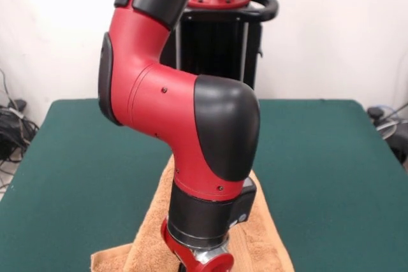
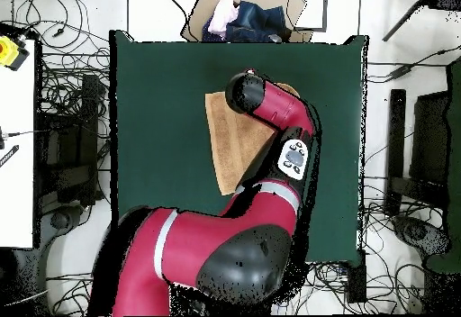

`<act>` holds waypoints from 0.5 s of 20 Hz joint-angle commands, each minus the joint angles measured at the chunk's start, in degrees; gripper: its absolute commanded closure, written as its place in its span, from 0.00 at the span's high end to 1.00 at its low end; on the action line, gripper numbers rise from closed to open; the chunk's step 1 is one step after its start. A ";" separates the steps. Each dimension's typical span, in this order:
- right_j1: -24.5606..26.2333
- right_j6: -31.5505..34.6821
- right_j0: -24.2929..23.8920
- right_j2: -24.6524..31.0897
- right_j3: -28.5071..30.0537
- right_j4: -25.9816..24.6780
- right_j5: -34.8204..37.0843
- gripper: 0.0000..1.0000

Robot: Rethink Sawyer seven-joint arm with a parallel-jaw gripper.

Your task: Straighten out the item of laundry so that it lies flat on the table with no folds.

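dark green felt-topped table (image 1: 331,176) | red and black arm (image 1: 191,125) over towel | small orange-tan terry towel (image 2: 230,138) beneath hidden gripper, seemingly near flat | soft, light, limp: pinch a hemmed corner | jaws: cannot tell

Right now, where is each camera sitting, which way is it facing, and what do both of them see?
Front view: across the table, tilted down, facing the robot; the red and black arm fills the middle, hiding much of the towel.
Overhead view: above, looking straight down; arm reaches up from the bottom edge over the towel.
Shared: arm, orange-tan towel, green table. Neither shows the pincer.
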 commanded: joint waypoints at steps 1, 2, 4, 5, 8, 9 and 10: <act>-0.06 11.09 -0.67 0.12 8.49 -0.96 -1.25 0.00; -0.65 10.52 -0.71 0.29 9.08 -1.25 -0.75 0.00; -1.95 9.50 -1.04 0.77 10.40 -1.68 -0.18 0.00; -2.29 9.11 -1.40 0.83 10.57 -1.77 0.15 0.00; -2.93 8.14 -2.00 1.13 11.27 -2.10 0.48 0.00; -3.19 8.14 -2.12 1.14 11.62 -2.07 0.44 0.00; -3.38 8.14 -2.24 1.35 11.93 -1.94 0.65 0.00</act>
